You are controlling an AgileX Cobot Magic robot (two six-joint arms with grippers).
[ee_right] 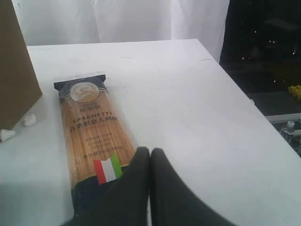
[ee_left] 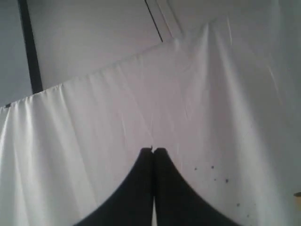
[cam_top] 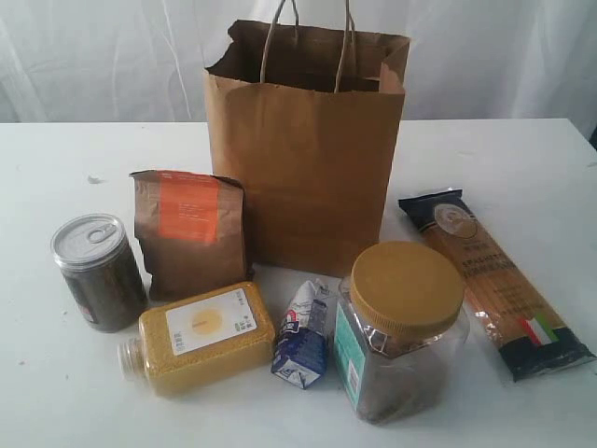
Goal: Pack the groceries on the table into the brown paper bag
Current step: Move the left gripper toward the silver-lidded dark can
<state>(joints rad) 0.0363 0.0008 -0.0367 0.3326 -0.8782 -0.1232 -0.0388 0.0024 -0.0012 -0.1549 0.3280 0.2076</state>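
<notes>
On white tabletop [cam_top: 522,159], creased paper bag [cam_top: 312,177]; cylindrical tin [cam_top: 101,273]; flat spaghetti packet [cam_top: 494,280].

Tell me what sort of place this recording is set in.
Probably a staged test bench rather than a kitchen: a white table, white curtain behind, and a brown paper bag with a spaghetti packet laid near it.

Open brown paper bag [cam_top: 312,159] stands upright on a white surface [cam_top: 522,159]. Before it: upright dark tin [cam_top: 98,273], brown pouch [cam_top: 189,233], yellow grain bottle [cam_top: 201,338] on its side, small carton [cam_top: 303,334], yellow-lidded jar [cam_top: 401,327], flat spaghetti packet [cam_top: 492,280].
</notes>
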